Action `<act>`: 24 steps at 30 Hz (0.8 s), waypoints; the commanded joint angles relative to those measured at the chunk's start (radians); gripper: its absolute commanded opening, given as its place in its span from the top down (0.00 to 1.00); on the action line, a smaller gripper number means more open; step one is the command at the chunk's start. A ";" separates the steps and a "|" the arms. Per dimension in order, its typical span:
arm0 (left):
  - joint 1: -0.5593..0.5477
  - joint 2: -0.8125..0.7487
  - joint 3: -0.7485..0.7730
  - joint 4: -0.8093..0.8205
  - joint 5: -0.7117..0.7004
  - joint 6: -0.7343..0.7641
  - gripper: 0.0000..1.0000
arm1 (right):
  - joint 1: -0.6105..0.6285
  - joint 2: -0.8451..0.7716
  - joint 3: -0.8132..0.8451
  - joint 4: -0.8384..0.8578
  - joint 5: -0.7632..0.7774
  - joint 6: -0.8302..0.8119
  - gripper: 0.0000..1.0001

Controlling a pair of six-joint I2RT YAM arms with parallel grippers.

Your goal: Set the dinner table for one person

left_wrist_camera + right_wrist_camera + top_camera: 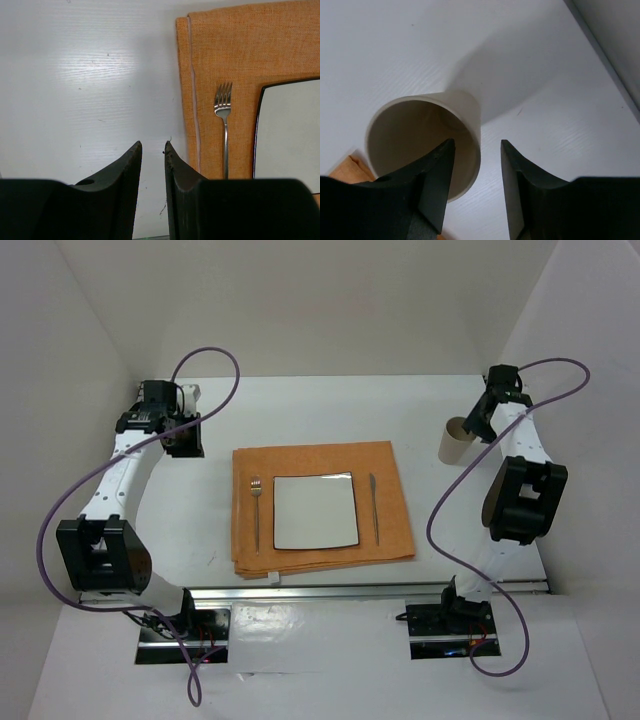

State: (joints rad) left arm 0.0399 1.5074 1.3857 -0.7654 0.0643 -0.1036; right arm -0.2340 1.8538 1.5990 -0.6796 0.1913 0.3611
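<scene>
Right claw (477, 145) astride the rim of the beige cup (412, 132), jaws apart, not clamped.
White surface (300, 410) spans the scene; near centre, an orange mat (320, 458) carries fork (256, 505), square plate (315, 510) and knife (374, 508), left to right. Farther left, the left claw (153, 146) hangs slightly apart, empty. Cup stands far right.

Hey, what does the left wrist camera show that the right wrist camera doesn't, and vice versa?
Only the left wrist view: the fork lying on the orange mat beside the plate, and the left gripper, narrowly open and empty. Only the right wrist view: the cup, with the right gripper straddling its wall, one finger over the opening. Both: the white dinner table and the mat, just a corner in the right view.
</scene>
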 commanded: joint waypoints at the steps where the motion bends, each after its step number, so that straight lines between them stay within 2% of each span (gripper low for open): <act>1: 0.012 0.013 0.035 -0.005 0.002 0.018 0.68 | -0.008 -0.005 -0.033 0.063 -0.004 -0.010 0.52; 4: 0.012 0.022 0.044 -0.005 0.002 0.018 0.68 | -0.008 0.015 -0.033 0.063 -0.004 -0.010 0.55; 6: 0.012 0.022 0.044 -0.005 -0.007 0.018 0.69 | -0.008 0.015 -0.033 0.063 -0.004 -0.010 0.65; 7: 0.012 0.022 0.044 -0.014 -0.008 0.018 0.69 | -0.008 0.015 -0.033 0.063 -0.004 -0.019 0.82; 8: 0.012 0.022 0.044 -0.014 -0.008 0.018 0.69 | -0.008 0.015 -0.013 0.063 -0.004 -0.019 0.93; 9: 0.012 0.022 0.044 -0.014 -0.008 0.018 0.69 | -0.008 0.015 -0.004 0.063 -0.004 -0.019 1.00; 14: 0.012 0.040 0.044 -0.014 -0.008 0.018 0.69 | 0.071 0.015 0.125 -0.032 -0.013 -0.071 1.00; 19: 0.012 0.040 0.053 -0.014 -0.008 0.018 0.69 | 0.189 -0.033 0.160 -0.032 -0.007 -0.080 1.00; 24: 0.012 0.040 0.044 -0.014 -0.008 0.018 0.69 | 0.381 -0.065 0.161 -0.075 -0.007 -0.071 1.00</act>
State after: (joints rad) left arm 0.0456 1.5478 1.3991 -0.7845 0.0566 -0.1036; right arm 0.0685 1.8576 1.7199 -0.7139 0.1940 0.2974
